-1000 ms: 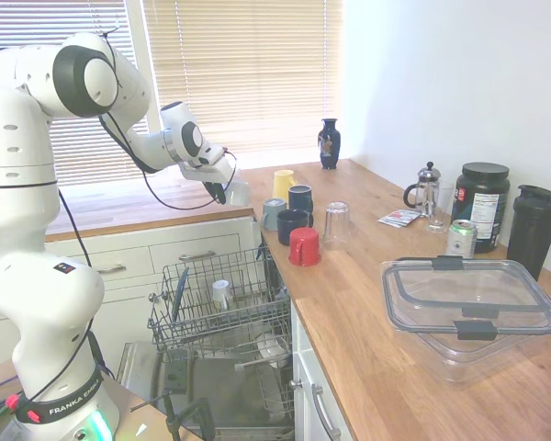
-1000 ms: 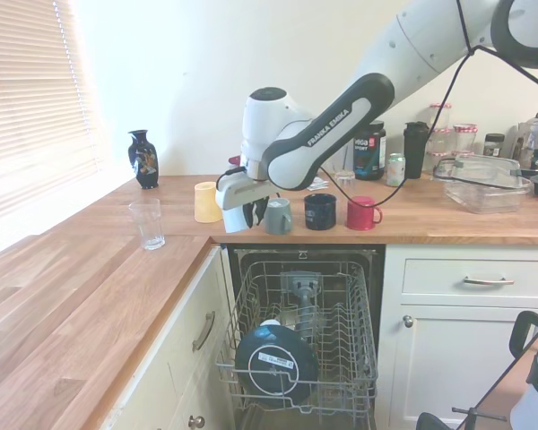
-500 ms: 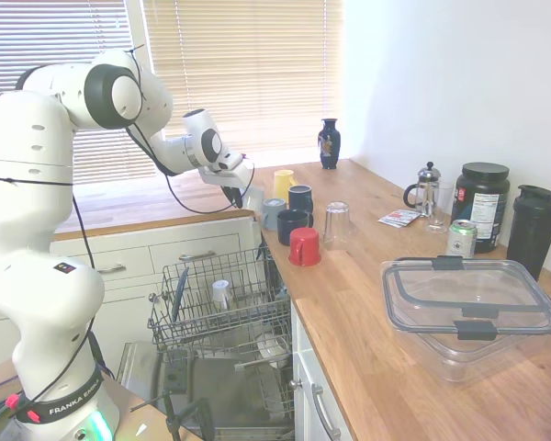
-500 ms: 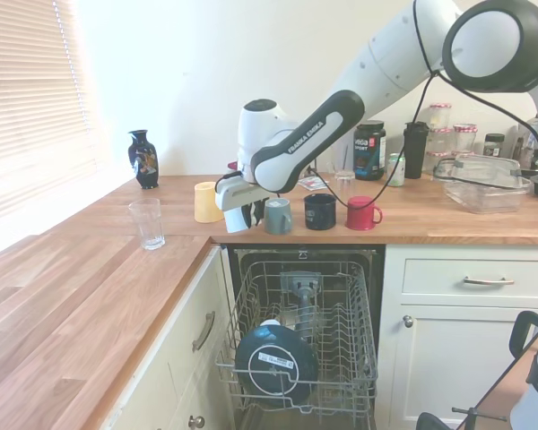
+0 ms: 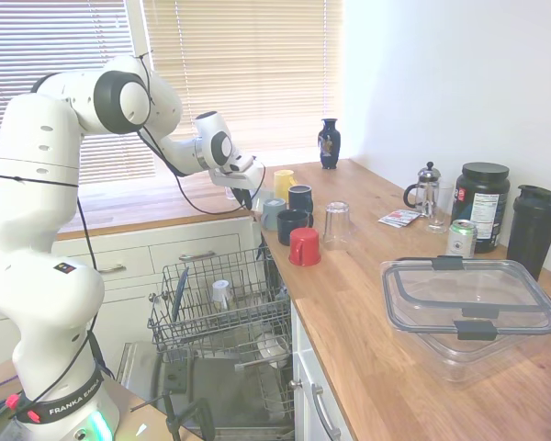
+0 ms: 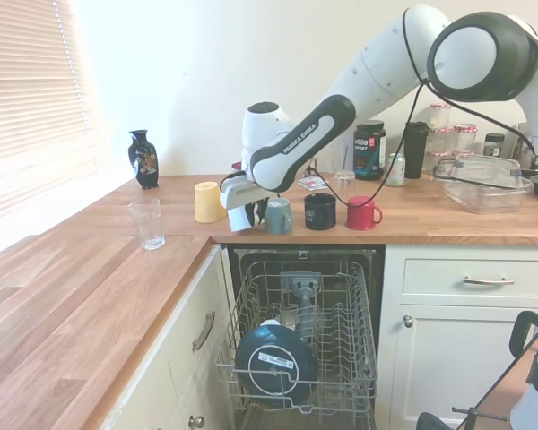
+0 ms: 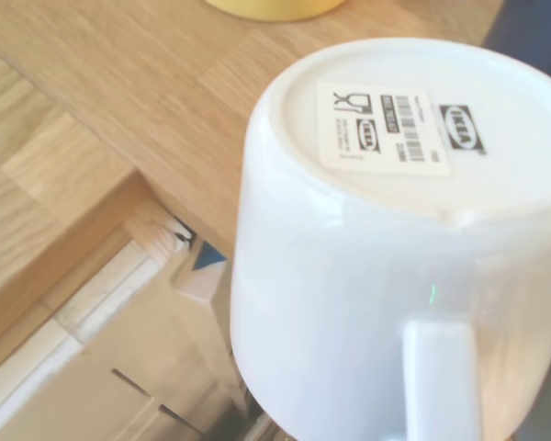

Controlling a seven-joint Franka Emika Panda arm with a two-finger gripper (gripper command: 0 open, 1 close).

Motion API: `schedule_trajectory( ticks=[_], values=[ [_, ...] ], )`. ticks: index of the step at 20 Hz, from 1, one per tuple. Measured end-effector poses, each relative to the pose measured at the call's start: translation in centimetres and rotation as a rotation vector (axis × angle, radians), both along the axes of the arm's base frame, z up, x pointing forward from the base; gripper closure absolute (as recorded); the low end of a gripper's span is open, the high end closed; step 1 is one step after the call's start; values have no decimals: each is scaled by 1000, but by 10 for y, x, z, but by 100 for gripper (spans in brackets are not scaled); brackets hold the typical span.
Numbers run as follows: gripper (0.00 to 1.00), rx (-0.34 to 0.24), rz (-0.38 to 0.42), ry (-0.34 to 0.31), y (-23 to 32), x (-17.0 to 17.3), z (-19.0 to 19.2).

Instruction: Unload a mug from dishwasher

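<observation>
Mug: the white mug hangs in the pincer at the front edge of the tabletop, just above the dishwasher opening, between the yellow mug and the grey-blue mug.
Mug axis: its long axis runs roughly up and down, a little tilted; the wrist view shows the base with a barcode sticker facing the camera and the handle on the near side.
Pincer: clamped on the mug, the fingers closed on its handle in the second exterior view.
Arm: reaches in from the upper right of the second exterior view, wrist bent down over the tabletop edge.
Row of mugs: beside the grey-blue mug stand a dark navy mug and a red mug, all upside down.
Dishwasher: door down, dark wire rack pulled out, holding a round dark lid and a narrow pale cup.
Further off: a clear glass and a dark vase near the window corner.
</observation>
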State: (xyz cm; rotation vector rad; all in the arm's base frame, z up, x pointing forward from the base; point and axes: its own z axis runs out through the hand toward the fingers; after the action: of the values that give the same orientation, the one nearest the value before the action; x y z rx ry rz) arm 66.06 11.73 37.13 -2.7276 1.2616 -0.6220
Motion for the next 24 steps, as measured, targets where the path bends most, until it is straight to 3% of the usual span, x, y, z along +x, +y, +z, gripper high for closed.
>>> schedule_trajectory(
  ticks=[8, 22, 23, 24],
  values=[
    [100, -4, 3, 4, 6, 19, -13],
    [100, -14, -15, 66, -20, 59, -33],
    [0, -10, -16, 78, -20, 61, -35],
    [0, -7, -17, 88, -19, 62, -38]
  ],
)
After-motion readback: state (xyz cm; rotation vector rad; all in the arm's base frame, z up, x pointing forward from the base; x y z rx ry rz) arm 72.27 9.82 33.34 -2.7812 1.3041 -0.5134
